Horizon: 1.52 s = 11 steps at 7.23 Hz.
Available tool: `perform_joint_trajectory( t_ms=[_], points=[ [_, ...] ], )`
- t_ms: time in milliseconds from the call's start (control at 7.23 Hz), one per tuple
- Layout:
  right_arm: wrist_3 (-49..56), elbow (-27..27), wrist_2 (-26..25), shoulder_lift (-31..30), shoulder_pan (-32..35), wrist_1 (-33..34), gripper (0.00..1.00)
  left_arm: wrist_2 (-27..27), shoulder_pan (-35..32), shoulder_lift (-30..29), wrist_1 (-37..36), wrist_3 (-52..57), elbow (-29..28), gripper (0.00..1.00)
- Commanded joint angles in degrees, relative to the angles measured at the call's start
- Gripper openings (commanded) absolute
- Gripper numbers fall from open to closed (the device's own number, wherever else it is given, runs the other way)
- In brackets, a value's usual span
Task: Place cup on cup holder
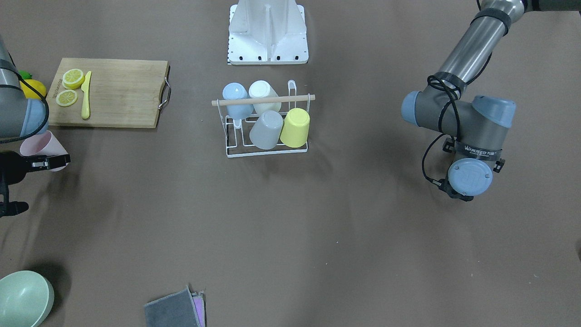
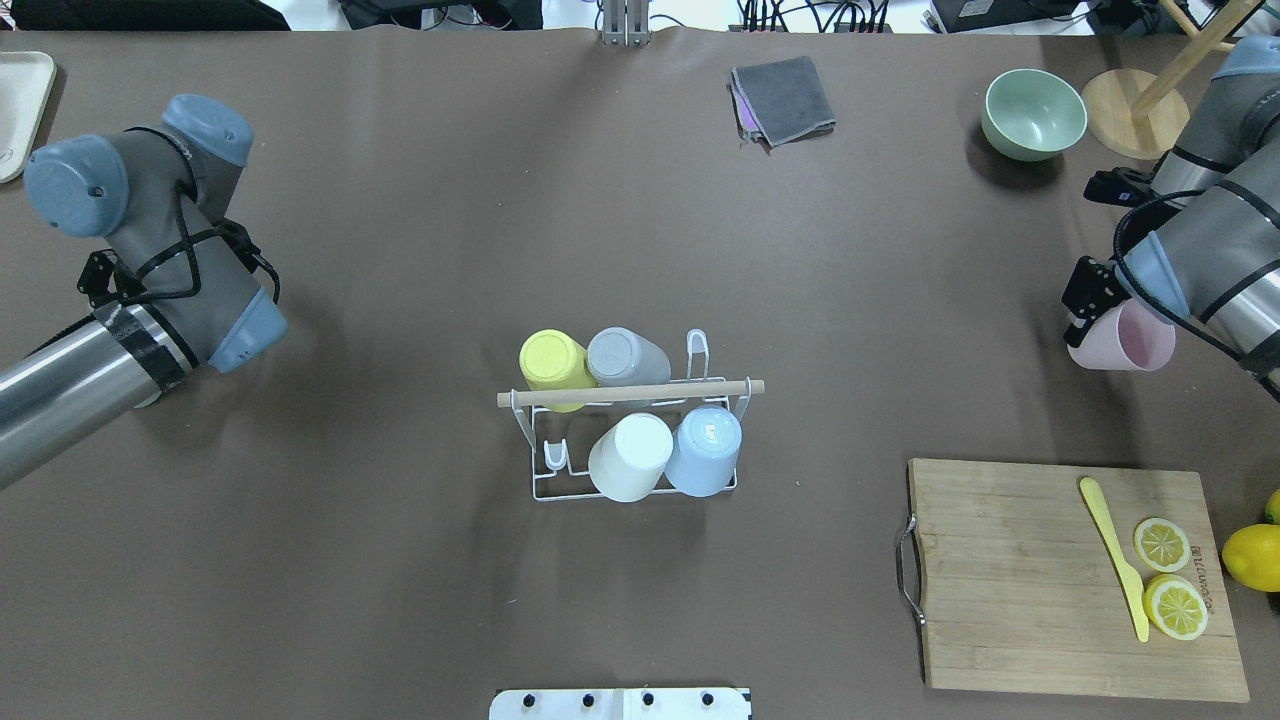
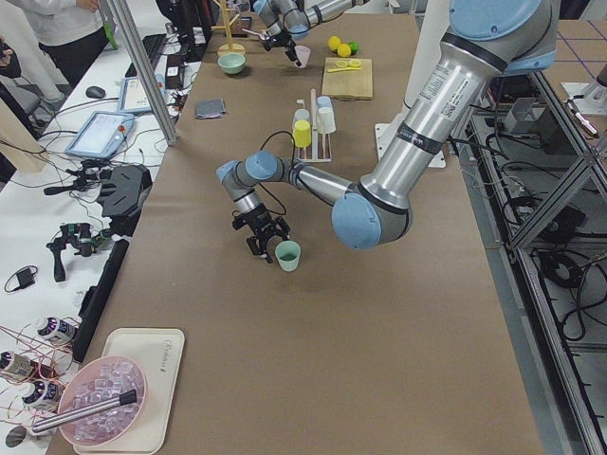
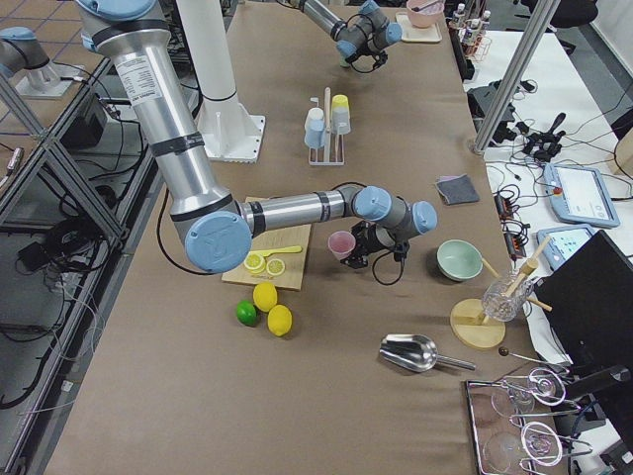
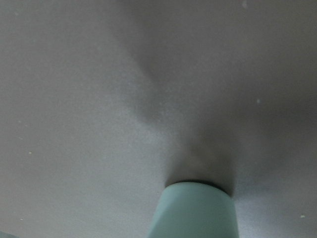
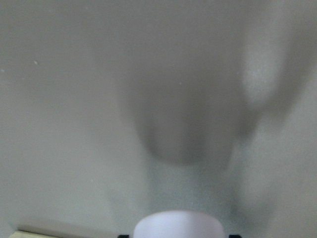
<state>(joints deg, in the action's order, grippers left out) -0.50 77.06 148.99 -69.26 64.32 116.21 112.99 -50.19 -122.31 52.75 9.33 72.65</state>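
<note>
My right tool (image 1: 51, 160) is clamped on the pink cup (image 1: 41, 144), one black finger across the outside of its wall. The cup hangs tilted over the bench (image 2: 400, 560), between the green bowl (image 2: 1035, 112) and the wooden cutting board (image 2: 1000, 560). My right wrist camera shows only the cup's pale end at the bottom edge, below a blurred shadow.

My left tool (image 3: 266, 237) points down at the other end of the bench, right against a mint-green cup (image 3: 287, 254) that stands upright. That tool is wide open, not closed on the cup.

The cup holder (image 2: 700, 388) stands mid-bench – well apart from both tools – with its wooden rod (image 1: 299, 97) across the top. Four cups sit upside down and leaning on its prongs: a yellow cup (image 2: 552, 365) and a grey cup (image 2: 620, 355) in the far row, a white cup (image 2: 630, 455) and a blue cup (image 2: 703, 450) in the row nearer my base.

On the board lie a yellow knife (image 2: 1115, 555) and two lemon halves (image 2: 1170, 575).
</note>
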Motion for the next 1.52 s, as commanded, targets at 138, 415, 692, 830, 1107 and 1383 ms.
perform_joint_trajectory(
  t_ms=[138, 415, 692, 830, 1107, 1383],
  points=[
    [0.32, 0.72, 0.07, -0.35, 2.56, -7.31, 0.31, 0.03, 0.44, 0.23, -0.19, -0.02, -0.40, 0.97],
    [0.14, 0.99, 2.43, -0.17, 4.14, -13.18, 0.31, -0.05, 0.62, 1.28, -0.28, -0.02, -0.40, 0.97],
    [0.06, 0.99, 6.30, 0.18, 4.76, -18.88, 0.29, 0.03, 0.79, 1.55, -0.71, -0.02, -0.49, 0.97],
    [-0.03, 0.99, 6.49, 0.27, 5.37, -22.22, 0.29, 0.12, 1.05, 1.20, -0.98, -1.32, -0.57, 0.75],
    [-0.12, 0.81, 8.24, 0.18, 5.81, -30.47, 0.29, 0.03, 0.97, 1.02, -0.72, -3.62, -0.14, 0.49],
    [-0.03, 0.72, 11.04, 0.53, 6.78, -36.63, 0.29, 0.12, -0.08, 0.93, -0.98, -3.18, 0.30, 0.47]
  ],
)
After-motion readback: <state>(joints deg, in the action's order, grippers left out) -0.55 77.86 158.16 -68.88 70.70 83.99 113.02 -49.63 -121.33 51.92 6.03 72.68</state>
